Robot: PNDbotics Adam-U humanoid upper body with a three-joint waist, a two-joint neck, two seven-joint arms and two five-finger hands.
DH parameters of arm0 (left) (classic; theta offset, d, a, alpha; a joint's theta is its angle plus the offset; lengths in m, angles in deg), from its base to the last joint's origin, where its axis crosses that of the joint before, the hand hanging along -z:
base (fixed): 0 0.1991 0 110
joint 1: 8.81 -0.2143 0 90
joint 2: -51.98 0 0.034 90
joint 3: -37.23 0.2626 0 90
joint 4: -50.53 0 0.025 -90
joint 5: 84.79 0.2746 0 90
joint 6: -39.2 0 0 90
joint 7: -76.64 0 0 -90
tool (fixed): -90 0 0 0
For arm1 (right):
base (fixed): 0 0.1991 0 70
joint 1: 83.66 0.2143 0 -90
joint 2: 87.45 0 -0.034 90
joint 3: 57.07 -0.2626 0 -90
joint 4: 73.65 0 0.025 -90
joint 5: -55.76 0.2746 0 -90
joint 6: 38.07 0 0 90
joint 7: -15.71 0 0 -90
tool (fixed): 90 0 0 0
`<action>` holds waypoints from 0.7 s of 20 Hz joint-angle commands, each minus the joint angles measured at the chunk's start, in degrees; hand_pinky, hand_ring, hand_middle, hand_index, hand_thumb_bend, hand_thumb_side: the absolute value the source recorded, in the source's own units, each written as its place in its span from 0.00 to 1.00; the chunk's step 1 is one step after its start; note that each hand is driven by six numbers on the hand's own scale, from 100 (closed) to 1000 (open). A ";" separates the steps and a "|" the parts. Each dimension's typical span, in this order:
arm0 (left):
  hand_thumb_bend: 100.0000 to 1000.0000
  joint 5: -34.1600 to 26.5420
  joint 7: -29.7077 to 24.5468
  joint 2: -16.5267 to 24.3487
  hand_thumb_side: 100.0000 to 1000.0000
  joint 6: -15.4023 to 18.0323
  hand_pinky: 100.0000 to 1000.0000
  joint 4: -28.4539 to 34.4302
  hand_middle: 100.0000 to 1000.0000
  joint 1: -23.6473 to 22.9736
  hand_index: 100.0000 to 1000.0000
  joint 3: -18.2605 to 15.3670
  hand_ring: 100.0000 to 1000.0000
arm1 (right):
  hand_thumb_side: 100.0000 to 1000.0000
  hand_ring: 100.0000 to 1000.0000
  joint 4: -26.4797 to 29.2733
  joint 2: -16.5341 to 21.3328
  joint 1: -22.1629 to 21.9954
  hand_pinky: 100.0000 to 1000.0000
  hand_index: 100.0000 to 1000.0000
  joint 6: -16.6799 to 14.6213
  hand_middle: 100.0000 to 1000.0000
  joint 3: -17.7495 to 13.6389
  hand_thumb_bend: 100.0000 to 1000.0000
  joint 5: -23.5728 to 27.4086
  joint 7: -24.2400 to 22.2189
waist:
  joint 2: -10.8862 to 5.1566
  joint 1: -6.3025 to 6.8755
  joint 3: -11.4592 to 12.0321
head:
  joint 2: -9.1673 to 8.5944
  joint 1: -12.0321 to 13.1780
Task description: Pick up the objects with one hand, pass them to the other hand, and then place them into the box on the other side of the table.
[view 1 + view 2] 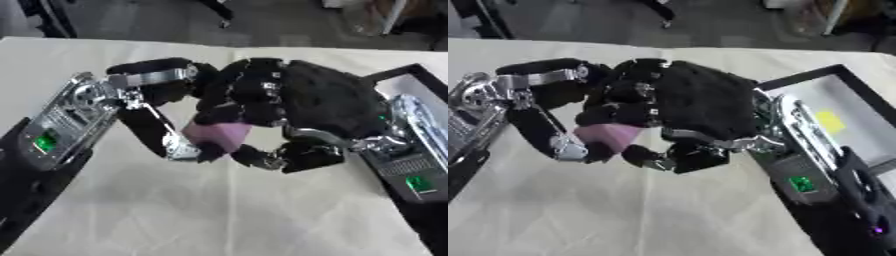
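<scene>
Mid-table, your left hand (162,107) and right hand (302,107) both curl around the pink block (219,135) between them, with the box (846,120) lying toward your right.

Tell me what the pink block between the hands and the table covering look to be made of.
Pink block: matte, no shine, softened edges; probably foam or soft plastic, though the look leaves it open. Table covering: off-white cloth, judging by its creases and dull surface.

Black hands (324,100) — silver wrist casings (66,122), green lights (420,183).
</scene>
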 commanded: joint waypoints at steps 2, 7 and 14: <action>0.00 -1.65 -0.51 -0.59 0.01 0.19 0.68 3.40 0.35 2.56 0.54 0.48 0.41 | 0.00 0.79 -1.13 0.63 0.03 0.82 0.86 0.59 0.69 0.05 0.06 -2.22 0.37 | -1.77 1.03 0.05 | -0.10 -0.02; 0.00 -1.86 -0.73 -0.64 0.01 -0.08 0.68 3.70 0.35 2.74 0.54 0.65 0.41 | 0.00 0.77 -1.13 0.62 -0.19 0.81 0.82 0.43 0.62 0.07 0.02 -4.17 1.45 | -1.82 1.08 0.09 | -0.10 -0.09; 0.00 -1.25 -0.82 -0.46 0.08 0.19 0.70 3.60 0.40 2.68 0.60 0.41 0.46 | 0.00 0.69 -1.13 0.76 -0.54 0.77 0.62 1.79 0.38 0.22 0.00 -4.45 3.68 | -1.78 1.07 0.11 | -0.10 -0.06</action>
